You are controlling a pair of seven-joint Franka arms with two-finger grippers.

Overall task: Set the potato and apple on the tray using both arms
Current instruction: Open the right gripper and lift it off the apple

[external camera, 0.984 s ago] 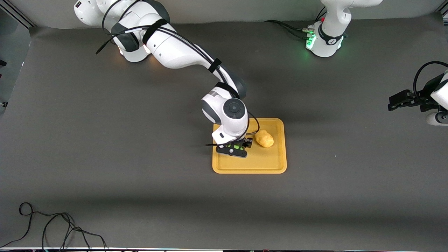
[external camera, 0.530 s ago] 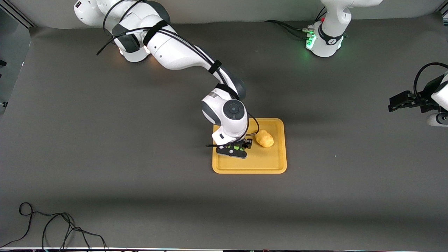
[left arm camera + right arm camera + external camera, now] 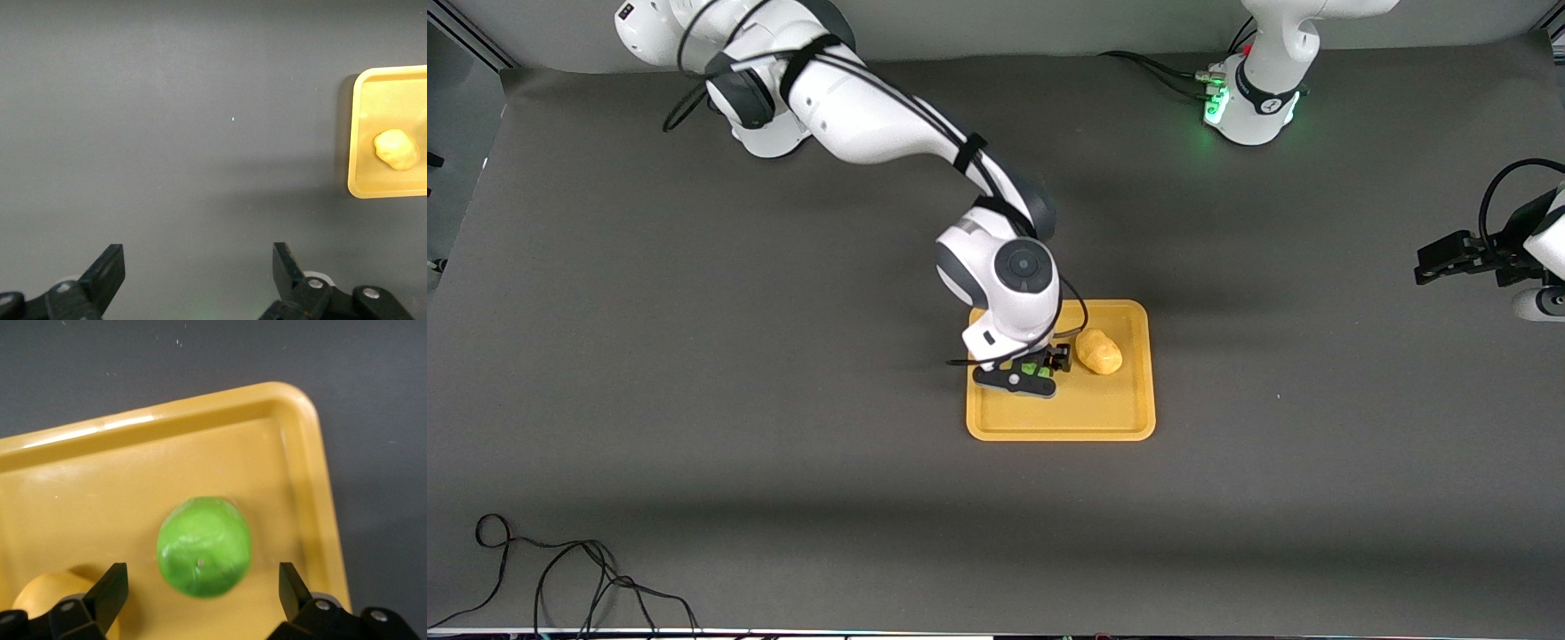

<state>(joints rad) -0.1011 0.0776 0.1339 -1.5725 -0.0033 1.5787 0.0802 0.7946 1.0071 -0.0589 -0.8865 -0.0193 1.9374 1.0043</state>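
Observation:
The yellow-orange tray (image 3: 1085, 418) lies mid-table. On it rests the tan potato (image 3: 1098, 351), and beside it, toward the right arm's end, the green apple (image 3: 1032, 366). My right gripper (image 3: 1030, 373) hangs low over the apple and is open. In the right wrist view the apple (image 3: 204, 547) sits on the tray (image 3: 200, 420) between the spread fingers, touching neither, with the potato (image 3: 47, 597) at the edge. My left gripper (image 3: 1427, 262) waits open over bare table at the left arm's end. Its wrist view shows the gripper (image 3: 198, 260) empty, and the tray (image 3: 373, 190) with the potato (image 3: 396, 149).
A loose black cable (image 3: 560, 578) lies on the grey mat near the front camera at the right arm's end. The left arm's green-lit base (image 3: 1254, 98) stands at the table's back edge.
My right gripper has opened and let go of the apple, which now rests on the tray, and the wrist has lifted slightly. The left arm has not moved.

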